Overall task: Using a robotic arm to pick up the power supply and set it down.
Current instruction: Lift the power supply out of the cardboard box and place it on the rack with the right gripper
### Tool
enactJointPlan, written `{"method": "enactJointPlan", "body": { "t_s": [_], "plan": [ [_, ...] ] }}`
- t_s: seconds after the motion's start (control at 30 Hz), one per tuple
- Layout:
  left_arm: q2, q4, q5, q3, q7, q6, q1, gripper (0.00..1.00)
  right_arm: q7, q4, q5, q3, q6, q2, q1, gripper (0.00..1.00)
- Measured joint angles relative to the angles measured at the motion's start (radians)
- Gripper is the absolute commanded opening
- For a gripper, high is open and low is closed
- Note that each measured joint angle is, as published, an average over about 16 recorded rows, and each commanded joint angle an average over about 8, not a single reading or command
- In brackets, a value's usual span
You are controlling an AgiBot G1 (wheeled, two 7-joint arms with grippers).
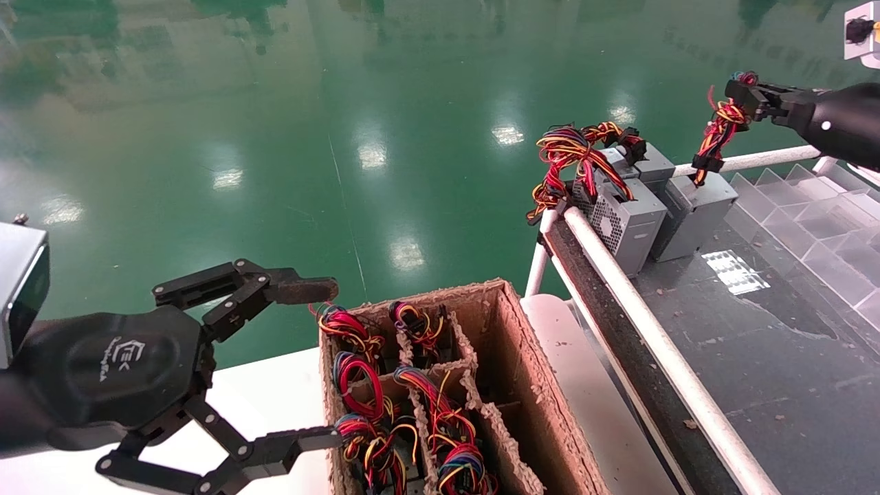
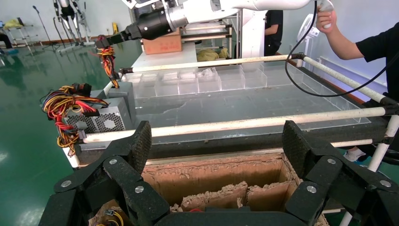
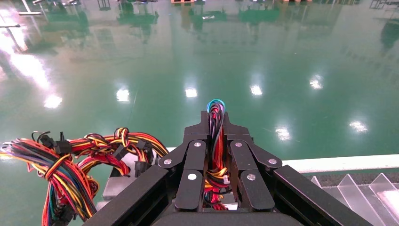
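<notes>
The power supply [image 1: 694, 213], a plain grey sheet-metal box, sits at the far corner of the dark work surface [image 1: 777, 344] against the white rail [image 1: 756, 159], just beside a vented grey box [image 1: 622, 220] under a bigger wire tangle [image 1: 574, 155]. Its slim wire bundle [image 1: 718, 130] runs up into the right gripper [image 1: 746, 96], whose fingers are clamped on those wires above the box. The left gripper [image 1: 313, 364] hangs spread wide and empty by a rough cardboard crate [image 1: 509, 344] of wired units.

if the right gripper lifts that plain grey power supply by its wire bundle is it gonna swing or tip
Probably. The right gripper pinches only the wire bundle, which is pulled nearly straight, so the power supply would likely dangle and swing. It stands beside the vented box, so it might bump it.
</notes>
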Motion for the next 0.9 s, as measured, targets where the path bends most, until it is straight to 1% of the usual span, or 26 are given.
{"method": "enactJointPlan", "body": {
  "t_s": [0.57,0.9],
  "plan": [
    [0.0,0.0,0.0,0.0,0.0,0.0,0.0,1.0,-0.005,0.005,-0.023,-0.016,0.097,-0.051,0.014,0.0],
    [0.0,0.0,0.0,0.0,0.0,0.0,0.0,1.0,-0.006,0.007,-0.03,-0.021,0.125,-0.071,0.022,0.0]
  ]
}}
